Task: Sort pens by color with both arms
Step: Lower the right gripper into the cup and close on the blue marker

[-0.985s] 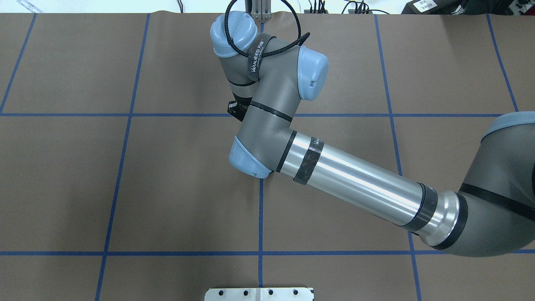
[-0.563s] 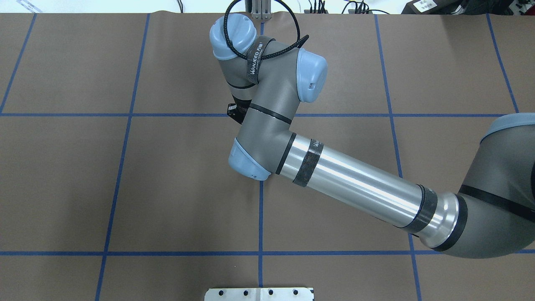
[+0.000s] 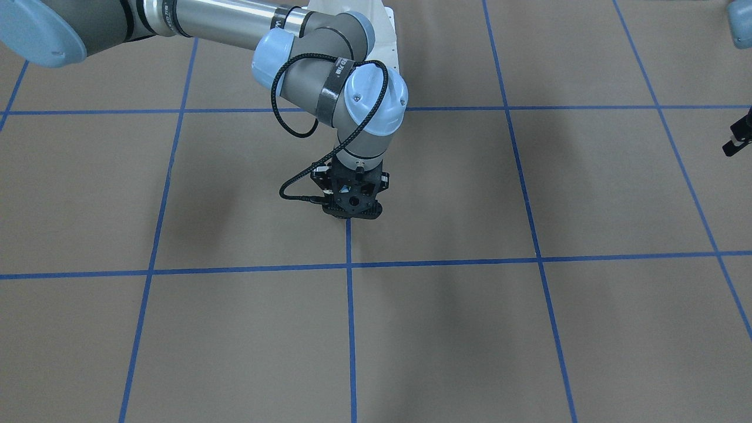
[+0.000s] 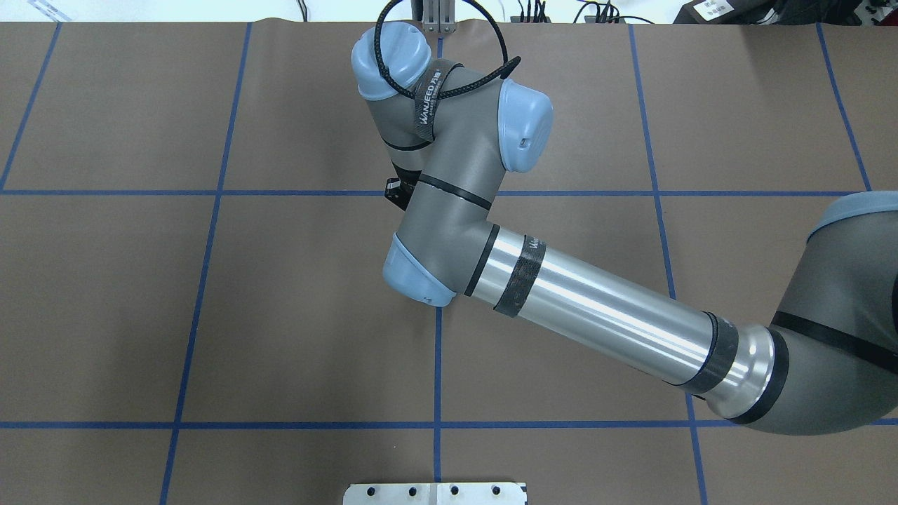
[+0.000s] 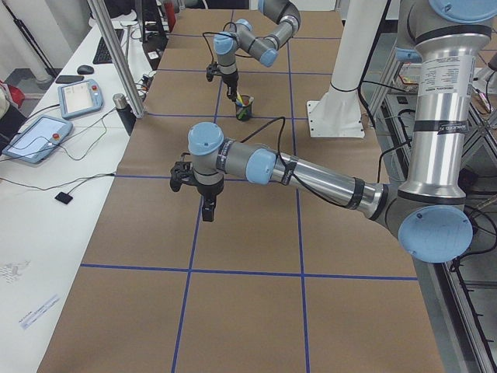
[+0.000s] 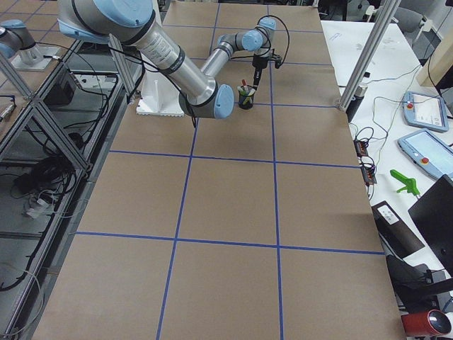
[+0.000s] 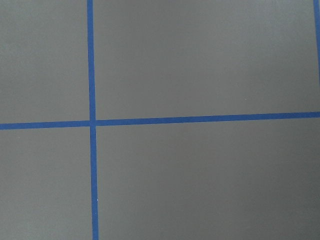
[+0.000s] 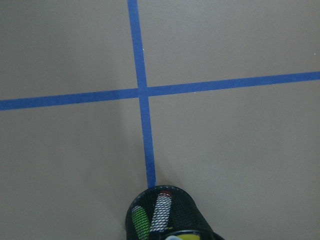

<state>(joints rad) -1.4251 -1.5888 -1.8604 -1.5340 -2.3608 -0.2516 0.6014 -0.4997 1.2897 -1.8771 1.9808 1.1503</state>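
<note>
The pens stand in a black mesh cup (image 8: 165,220): a lime green pen (image 8: 140,222), a red-capped white pen (image 8: 161,210) and a sliver of yellow at the frame's bottom edge. The right wrist view looks down on the cup, which sits on a blue tape line. My right arm (image 4: 596,301) reaches across the table's middle. Its right gripper (image 3: 351,212) points straight down over the cup (image 6: 245,97) and hides it in both the front-facing and overhead views. Its jaws are mostly closed. My left gripper (image 5: 208,211) hangs over bare table, far from the cup (image 5: 244,107); I cannot tell its state.
Brown paper with a blue tape grid (image 4: 210,280) covers the table. The white pedestal base (image 5: 334,116) stands at the robot's edge. Aluminium posts (image 5: 116,70) and a side bench with control tablets (image 5: 39,136) border the far edge.
The right arm's wrist and forearm have shifted only slightly, and the wrist stays over the same spot.
</note>
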